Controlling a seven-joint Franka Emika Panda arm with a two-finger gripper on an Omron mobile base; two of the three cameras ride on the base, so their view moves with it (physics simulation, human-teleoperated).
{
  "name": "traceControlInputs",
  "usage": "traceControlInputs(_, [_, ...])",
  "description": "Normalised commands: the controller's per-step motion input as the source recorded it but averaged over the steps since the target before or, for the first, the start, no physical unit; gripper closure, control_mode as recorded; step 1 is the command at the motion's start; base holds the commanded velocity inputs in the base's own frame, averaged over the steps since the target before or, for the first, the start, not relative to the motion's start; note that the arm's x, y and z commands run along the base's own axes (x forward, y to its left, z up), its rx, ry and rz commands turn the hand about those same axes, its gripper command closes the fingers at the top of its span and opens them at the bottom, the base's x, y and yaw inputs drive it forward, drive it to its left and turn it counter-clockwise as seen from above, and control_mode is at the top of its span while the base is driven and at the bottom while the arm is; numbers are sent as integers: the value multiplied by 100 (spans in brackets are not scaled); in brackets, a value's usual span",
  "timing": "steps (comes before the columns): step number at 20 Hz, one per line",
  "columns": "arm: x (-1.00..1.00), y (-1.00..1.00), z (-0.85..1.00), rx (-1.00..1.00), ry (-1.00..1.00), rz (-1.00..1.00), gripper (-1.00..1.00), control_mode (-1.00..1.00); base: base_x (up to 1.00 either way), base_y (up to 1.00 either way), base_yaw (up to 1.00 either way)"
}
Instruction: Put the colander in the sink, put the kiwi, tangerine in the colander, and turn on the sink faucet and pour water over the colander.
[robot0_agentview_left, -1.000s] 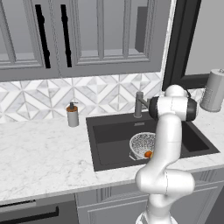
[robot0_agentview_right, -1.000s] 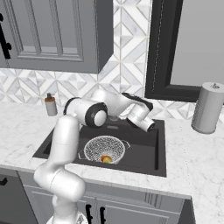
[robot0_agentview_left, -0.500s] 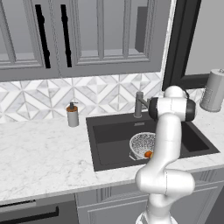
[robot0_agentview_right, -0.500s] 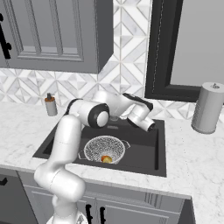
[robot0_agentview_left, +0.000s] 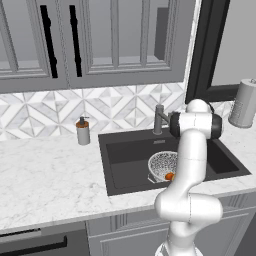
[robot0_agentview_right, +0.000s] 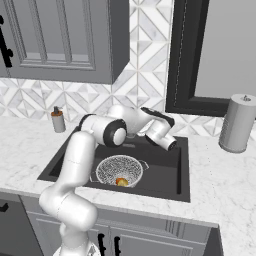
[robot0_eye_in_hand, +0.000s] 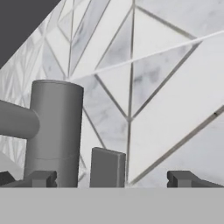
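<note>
Fruit sits in one colander (robot0_agentview_right: 119, 169), and that colander rests on the floor of one dark sink (robot0_agentview_right: 165, 175), towards its near left part. From the right base view I make out a bright orange tangerine (robot0_agentview_right: 121, 182) at the near side of the bowl's inside; from the left base view the same orange spot (robot0_agentview_left: 170, 176) peeks out beside my forearm. A paler, yellowish patch touches it, which may be the kiwi, though I cannot tell for sure at this size.

One sink faucet (robot0_agentview_left: 159, 119) stands at the far rim of the basin, a short dark grey post. My pincer (robot0_eye_in_hand: 112, 178) is up beside it, fingers spread wide with nothing between them; in the hand view the post (robot0_eye_in_hand: 55, 131) rises close on the left with its spout stub running off to the left edge, and a flat grey lever (robot0_eye_in_hand: 107, 168) stands just beside the post, between my two fingertips (robot0_eye_in_hand: 41, 178). Whether a tip touches the lever, I cannot tell. In the right base view my hand (robot0_agentview_right: 165, 140) hangs over the far part of the basin, angled down to the right.

One soap pump bottle (robot0_agentview_left: 82, 132) stands on the marble counter (robot0_agentview_left: 50, 175) left of the sink, and one grey paper towel roll (robot0_agentview_right: 238, 123) on the far right.
</note>
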Motion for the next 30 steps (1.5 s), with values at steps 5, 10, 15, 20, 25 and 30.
traceControlInputs(5, [11,4,-6,0,0,-1,-100,-100,0,0,0])
traceControlInputs(10, [15,2,0,0,0,-1,-100,-100,0,0,0])
traceControlInputs(15, [17,0,0,0,0,0,100,-100,0,0,0])
traceControlInputs(20, [13,0,-5,0,0,0,100,-100,0,0,0])
traceControlInputs(25, [13,0,-12,0,0,-1,100,-100,0,0,0])
traceControlInputs(30, [13,-6,-11,0,0,-1,100,-100,0,0,0])
